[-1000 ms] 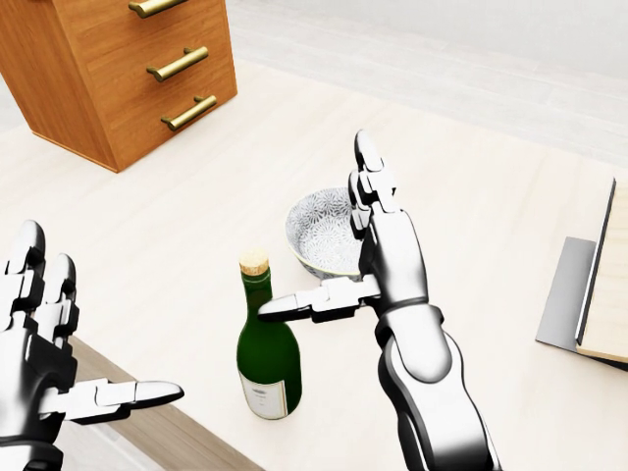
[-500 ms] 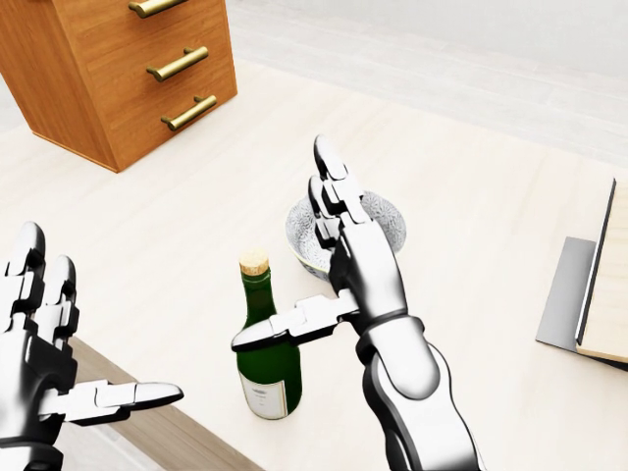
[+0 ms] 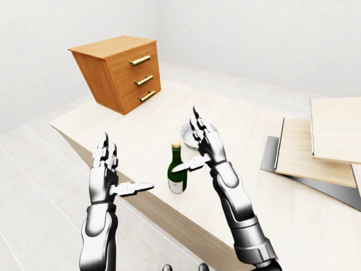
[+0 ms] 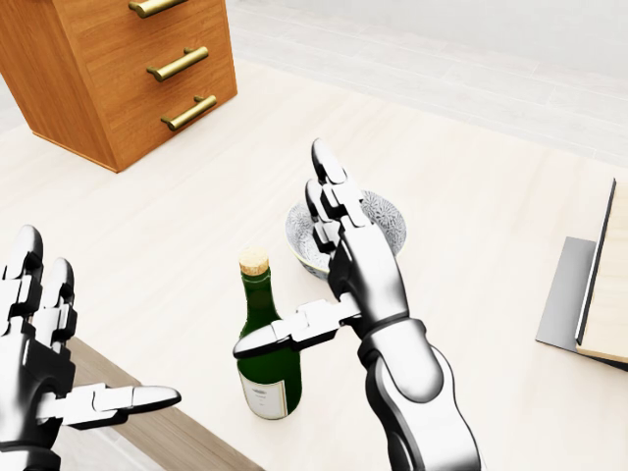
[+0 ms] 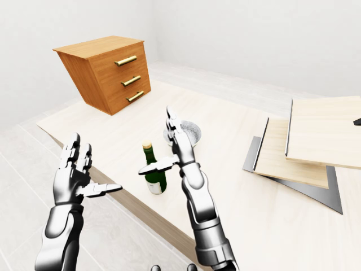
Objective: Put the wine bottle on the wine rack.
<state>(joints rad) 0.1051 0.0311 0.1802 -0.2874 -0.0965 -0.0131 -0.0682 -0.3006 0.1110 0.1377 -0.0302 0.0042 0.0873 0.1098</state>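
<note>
Already my right hand had swung across from beside the patterned grey ceramic bowl toward the dark green glass wine bottle with its cork stopper, and over the last half second it barely shifted: fingers held together and pointing up, thumb lying across the bottle's shoulder in the head view, nothing closed round it. I judged the reach nearly done and the grasp itself yet to come. My left hand hung off the pale wooden tabletop, open, fingers apart, well clear to the left of the right hand. The bottle stood upright just left of the right palm, close to the table's near edge. Open tabletop lay beyond the fingertips up to the orange-brown wooden drawer chest with brass handles; stacked pale boards sat well apart on the right. I could not pick out a wine rack.
</note>
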